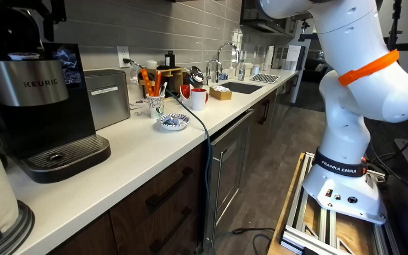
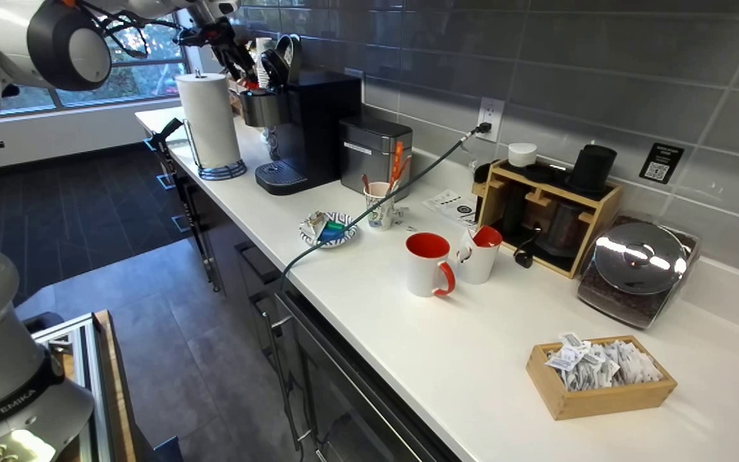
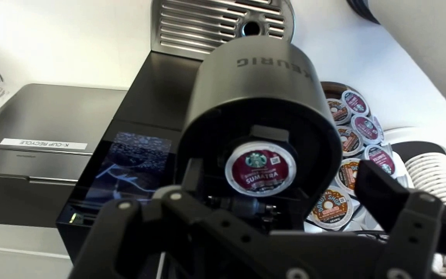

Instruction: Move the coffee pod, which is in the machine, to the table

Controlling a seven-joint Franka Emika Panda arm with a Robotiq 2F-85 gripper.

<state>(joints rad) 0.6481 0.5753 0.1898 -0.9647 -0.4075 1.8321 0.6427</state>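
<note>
My gripper (image 3: 283, 172) hangs over the uncovered top of the machine (image 1: 30, 83), its two fingers (image 3: 378, 190) spread well apart. In the wrist view the pod (image 3: 261, 168) shows between them and clear of both, though I cannot tell how far below their tips it lies. The pod sits in the machine's holder, label up, maroon with a green emblem and the word SUMATRA; in an exterior view I see it edge-on, its pale rim just above the machine's silver band. The machine stands on the table (image 1: 147, 154), with its drip tray (image 1: 80, 147) at its foot. Just beside the machine is the bin (image 3: 52, 116), labelled K-CUP RECYCLE. On the machine's opposite side more pods (image 3: 329, 207) lie bunched together, and on that side too the paper roll (image 2: 209, 125) stands upright. Beyond the bin, near the machine, are the cup (image 1: 156, 108) of stirrers and the patterned bowl (image 1: 172, 128); farther from the machine come the mugs (image 2: 426, 276) and the rack (image 2: 597, 231), and well apart from it the box (image 2: 613, 399) of packets. On the machine's bin side a cord (image 1: 209, 147) drops over the table's edge.
</note>
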